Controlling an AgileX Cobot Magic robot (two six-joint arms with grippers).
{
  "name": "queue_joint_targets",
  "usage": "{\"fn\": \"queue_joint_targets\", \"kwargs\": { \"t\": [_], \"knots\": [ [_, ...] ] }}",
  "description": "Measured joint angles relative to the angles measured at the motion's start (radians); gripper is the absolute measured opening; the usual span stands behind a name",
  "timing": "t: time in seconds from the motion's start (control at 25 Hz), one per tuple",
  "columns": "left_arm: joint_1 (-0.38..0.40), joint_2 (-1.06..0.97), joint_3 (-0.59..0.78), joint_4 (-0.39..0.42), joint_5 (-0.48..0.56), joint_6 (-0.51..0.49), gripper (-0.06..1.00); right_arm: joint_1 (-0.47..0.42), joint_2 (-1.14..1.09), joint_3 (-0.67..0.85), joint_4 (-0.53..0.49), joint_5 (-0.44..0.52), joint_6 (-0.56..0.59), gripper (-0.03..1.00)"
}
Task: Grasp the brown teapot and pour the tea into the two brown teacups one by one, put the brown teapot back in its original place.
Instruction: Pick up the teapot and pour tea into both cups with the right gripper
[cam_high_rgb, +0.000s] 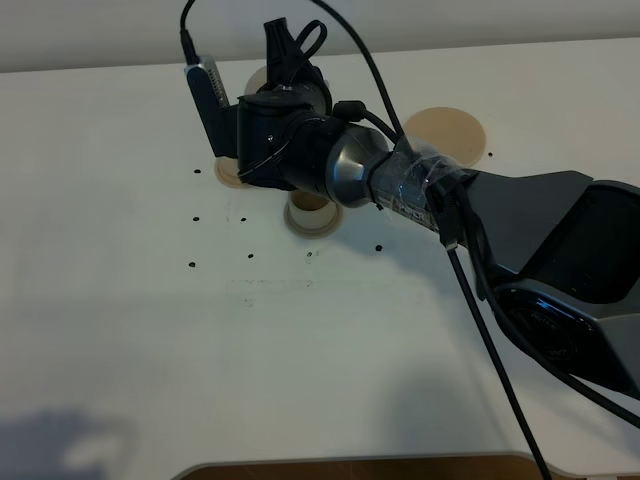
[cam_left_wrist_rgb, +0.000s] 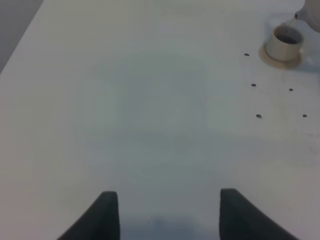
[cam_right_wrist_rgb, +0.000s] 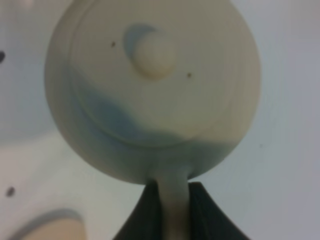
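Above a teacup (cam_left_wrist_rgb: 284, 44), right claw (cam_right_wrist_rgb: 174, 192) pinches the lidded teapot (cam_right_wrist_rgb: 152, 90) by its handle; cup looks dark inside. Left claw (cam_left_wrist_rgb: 165, 215) wide, empty.

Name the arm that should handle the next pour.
Right. The right gripper is shut on the brown teapot by its handle, with the spout above a teacup. The left gripper hangs open over bare table, apart from that teacup, holding nothing.

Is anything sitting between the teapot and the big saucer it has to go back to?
Nothing visible does. The brown teapot hangs in the right gripper; the big saucer shows bare where visible, and no object appears on the table between them, though the arm hides part of that stretch.
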Motion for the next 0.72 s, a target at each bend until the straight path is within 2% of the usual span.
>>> {"fn": "queue_joint_targets", "kwargs": {
  "t": [0.12, 0.52, 0.72],
  "knots": [
    [0.0, 0.0, 0.0, 0.0, 0.0, 0.0, 0.49, 0.0, 0.0, 0.0, 0.036, 0.014, 0.034, 0.11],
    [0.0, 0.0, 0.0, 0.0, 0.0, 0.002, 0.49, 0.0, -0.003, 0.0, 0.226, 0.085, 0.047, 0.11],
    [0.0, 0.0, 0.0, 0.0, 0.0, 0.001, 0.49, -0.031, -0.048, 0.0, 0.331, 0.085, 0.084, 0.11]
  ]
}}
